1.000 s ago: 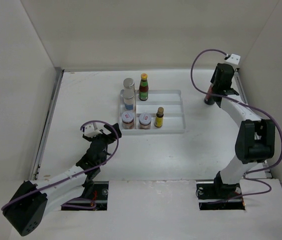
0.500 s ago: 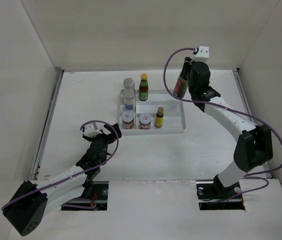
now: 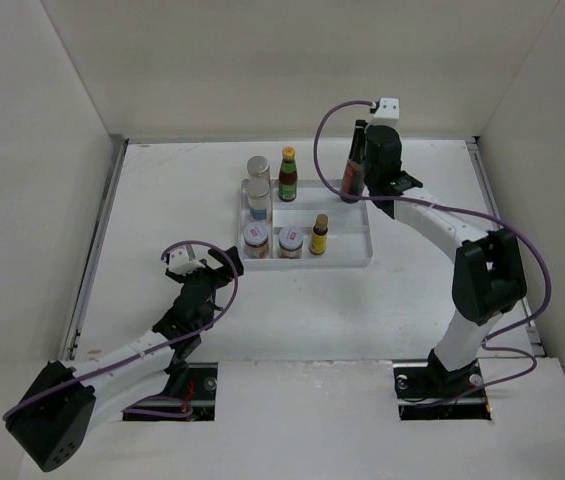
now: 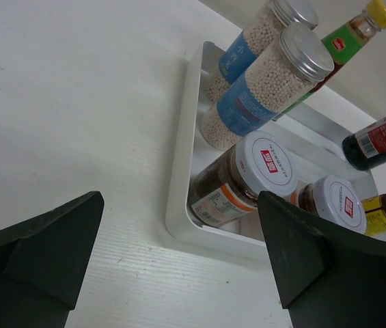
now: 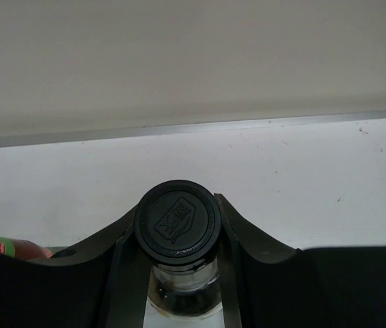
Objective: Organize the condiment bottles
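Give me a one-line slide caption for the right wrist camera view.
Right gripper shut on a dark bottle just under its black cap, white table beyond.

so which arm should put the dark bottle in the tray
Right: the right gripper is shut on the dark bottle at the tray's far right corner. The left gripper is open, empty, off the tray's near left corner.

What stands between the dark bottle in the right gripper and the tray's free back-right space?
Nothing visible. The right gripper holds the dark bottle right at the tray's far right corner, where the floor is bare. The nearest thing, the red bottle, stands apart in that row's left half.
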Robot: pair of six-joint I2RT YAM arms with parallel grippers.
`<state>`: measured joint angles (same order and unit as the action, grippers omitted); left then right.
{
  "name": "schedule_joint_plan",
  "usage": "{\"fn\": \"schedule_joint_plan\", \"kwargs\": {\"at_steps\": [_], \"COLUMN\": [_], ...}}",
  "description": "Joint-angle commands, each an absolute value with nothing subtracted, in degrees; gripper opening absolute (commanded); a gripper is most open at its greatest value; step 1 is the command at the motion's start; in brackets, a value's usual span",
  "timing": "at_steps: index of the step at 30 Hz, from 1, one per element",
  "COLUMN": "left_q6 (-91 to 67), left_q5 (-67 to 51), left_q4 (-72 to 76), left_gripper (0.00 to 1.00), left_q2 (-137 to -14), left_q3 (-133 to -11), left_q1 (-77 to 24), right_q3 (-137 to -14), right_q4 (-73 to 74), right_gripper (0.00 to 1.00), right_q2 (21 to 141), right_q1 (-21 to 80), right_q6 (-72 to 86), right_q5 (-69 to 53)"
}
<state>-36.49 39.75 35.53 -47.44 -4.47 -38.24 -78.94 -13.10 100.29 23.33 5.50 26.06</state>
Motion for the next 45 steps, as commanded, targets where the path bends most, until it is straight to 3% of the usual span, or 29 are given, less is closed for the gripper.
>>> {"fn": "schedule_joint_plan", "kwargs": {"at_steps": [1, 5, 10, 18, 22, 26, 30, 38, 45], "left_q6": [-37.0, -37.0, -36.8, -36.8, -36.8, -37.0, -37.1, -37.1, -39.2], "left_q5": [39.6, 39.6, 39.8, 39.6, 39.8, 40.3, 42.2, 44.9, 37.5], "left_q4": [38.7, 38.7, 38.7, 38.7, 38.7, 38.7, 38.2, 31.8, 23.7], "left_gripper": [1.00, 1.00, 1.00, 1.00, 1.00, 1.00, 1.00, 1.00, 1.00], "left_q2": [-47.7, -47.5, -47.6, -47.9, -47.6, -47.5, -46.2, -43.2, -39.0], "left_q3": [-4.6, -4.6, -4.7, -4.7, -4.7, -4.7, -4.8, -6.0, -9.1], "left_q1": [-37.7, -37.7, -37.7, -37.7, -37.7, -37.7, -37.7, -37.0, -34.1], "right_q3": [-78.6, -78.1, -86.6, -83.4, -78.8, -76.6, -74.2, -55.5, -34.1], "right_q4": [-23.5, -25.3, -21.1, -22.1, -25.2, -25.6, -25.2, -27.2, -26.2], "right_gripper": [0.24, 0.24, 0.24, 0.26, 0.41, 0.74, 1.00, 1.00, 1.00], "right_q2": [99.9, 101.5, 104.2, 106.5, 105.3, 102.9, 97.3, 75.1, 60.0], "right_q1": [24.2, 24.3, 23.9, 24.2, 24.3, 25.2, 26.2, 26.6, 17.5], "right_q6": [7.1, 7.8, 7.7, 7.9, 7.9, 8.3, 9.0, 16.0, 33.2], "right_q5": [26.3, 26.2, 25.8, 26.4, 26.5, 26.4, 25.8, 28.5, 29.9]}}
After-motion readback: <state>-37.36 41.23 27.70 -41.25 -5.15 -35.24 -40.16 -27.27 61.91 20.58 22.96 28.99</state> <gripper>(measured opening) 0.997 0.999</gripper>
